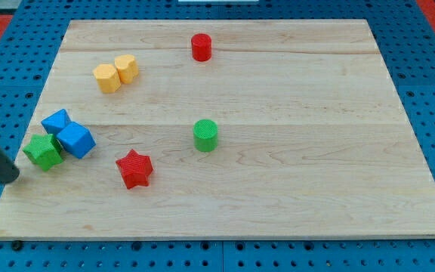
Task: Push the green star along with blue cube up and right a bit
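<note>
The green star (pixel 43 152) lies near the board's left edge. A blue cube (pixel 76 140) touches its right side, and a second blue block (pixel 56 121) sits just above them, touching both. My tip (pixel 10 178) is at the board's left edge, a little below and left of the green star, with a small gap between them. The dark rod runs up and left out of the view.
Two yellow blocks (pixel 116 72) sit together at the upper left. A red cylinder (pixel 201 47) stands near the top middle. A green cylinder (pixel 205 135) is at the centre. A red star (pixel 134 168) lies right of the blue cube. The wooden board (pixel 293 189) rests on blue pegboard.
</note>
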Tool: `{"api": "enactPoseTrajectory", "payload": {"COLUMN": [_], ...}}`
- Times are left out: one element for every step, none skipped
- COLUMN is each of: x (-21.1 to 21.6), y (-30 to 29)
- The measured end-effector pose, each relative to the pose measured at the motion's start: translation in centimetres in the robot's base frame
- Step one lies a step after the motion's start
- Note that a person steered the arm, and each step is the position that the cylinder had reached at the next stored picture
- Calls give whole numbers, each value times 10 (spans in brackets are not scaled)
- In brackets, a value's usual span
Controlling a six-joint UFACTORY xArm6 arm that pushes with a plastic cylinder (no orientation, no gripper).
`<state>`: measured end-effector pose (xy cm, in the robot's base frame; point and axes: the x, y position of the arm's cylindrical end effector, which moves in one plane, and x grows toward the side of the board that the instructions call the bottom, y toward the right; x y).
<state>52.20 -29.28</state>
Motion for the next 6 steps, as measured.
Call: {"api": "enactPoseTrajectory", "payload": {"x": [-2, -15, -23, -23, -22, -19], "y": [-12, 13, 38, 38, 53, 72]}}
